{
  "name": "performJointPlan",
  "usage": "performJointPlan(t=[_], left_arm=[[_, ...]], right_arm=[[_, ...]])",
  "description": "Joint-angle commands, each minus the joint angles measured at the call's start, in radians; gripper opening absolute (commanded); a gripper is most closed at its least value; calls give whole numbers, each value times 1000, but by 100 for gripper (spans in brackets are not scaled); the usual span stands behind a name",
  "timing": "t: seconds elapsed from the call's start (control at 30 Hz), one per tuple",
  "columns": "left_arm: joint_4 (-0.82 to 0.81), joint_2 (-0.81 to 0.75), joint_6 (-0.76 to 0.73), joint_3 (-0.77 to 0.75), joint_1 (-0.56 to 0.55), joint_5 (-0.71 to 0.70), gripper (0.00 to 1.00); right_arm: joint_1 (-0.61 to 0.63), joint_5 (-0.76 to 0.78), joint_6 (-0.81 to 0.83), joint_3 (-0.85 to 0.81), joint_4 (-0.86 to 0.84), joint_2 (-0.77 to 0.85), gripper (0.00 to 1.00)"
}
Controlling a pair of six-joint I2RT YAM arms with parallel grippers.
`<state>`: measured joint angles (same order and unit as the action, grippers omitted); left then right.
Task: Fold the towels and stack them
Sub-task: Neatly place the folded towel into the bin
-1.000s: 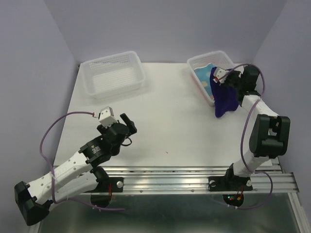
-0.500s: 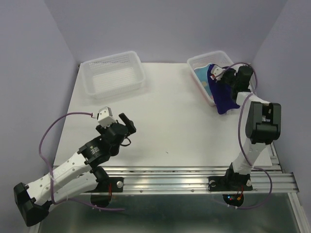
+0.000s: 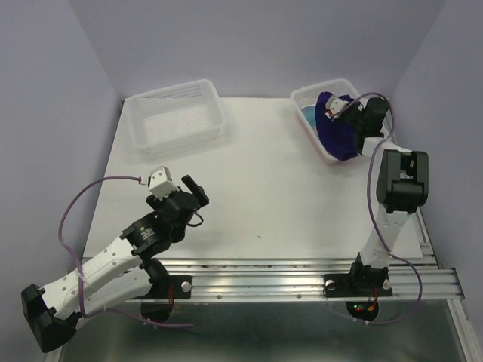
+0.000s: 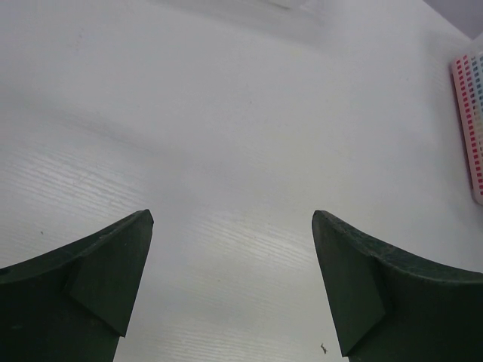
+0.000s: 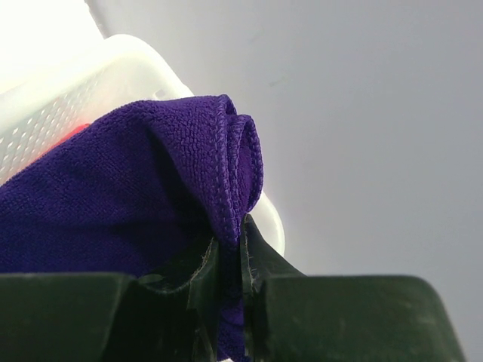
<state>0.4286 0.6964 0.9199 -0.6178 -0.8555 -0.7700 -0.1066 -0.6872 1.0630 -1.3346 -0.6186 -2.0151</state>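
A dark purple towel (image 3: 337,134) hangs bunched over the right white basket (image 3: 303,96), with my right gripper (image 3: 341,115) shut on its hemmed edge. In the right wrist view the purple towel (image 5: 136,188) is pinched between the jaws of the right gripper (image 5: 231,243), and a sliver of pink-red cloth (image 5: 72,134) shows beneath it. A light blue towel (image 3: 309,114) lies in the same basket. My left gripper (image 3: 193,188) hovers open over the bare table (image 4: 249,136), far from the towels; nothing is between the left gripper's (image 4: 232,220) fingers.
An empty white perforated basket (image 3: 178,113) stands at the back left. The right basket's wall (image 4: 469,113) shows at the edge of the left wrist view. Purple walls close the table at the back and sides. A metal rail (image 3: 287,268) runs along the near edge.
My right gripper has carried the purple towel back and left, from hanging beside the basket over the table to hanging over the basket. The left arm has hardly moved.
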Motion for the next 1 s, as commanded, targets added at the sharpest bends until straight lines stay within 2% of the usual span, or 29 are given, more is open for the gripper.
performJointPlan(t=[0.0, 0.37, 0.47, 0.77, 0.97], left_arm=[[-7, -6, 13, -22, 7, -64, 99], [1, -9, 16, -16, 10, -64, 99], [2, -14, 23, -13, 12, -66, 99], [4, -18, 30, -2, 15, -64, 99], [13, -25, 42, 0, 16, -74, 99]], right_arm=[[16, -25, -12, -92, -81, -27, 6], [38, -11, -31, -155, -72, -97, 8], [41, 9, -57, -175, -89, -119, 15], [45, 40, -93, -250, -116, -198, 13], [48, 43, -110, -271, -131, -228, 16]])
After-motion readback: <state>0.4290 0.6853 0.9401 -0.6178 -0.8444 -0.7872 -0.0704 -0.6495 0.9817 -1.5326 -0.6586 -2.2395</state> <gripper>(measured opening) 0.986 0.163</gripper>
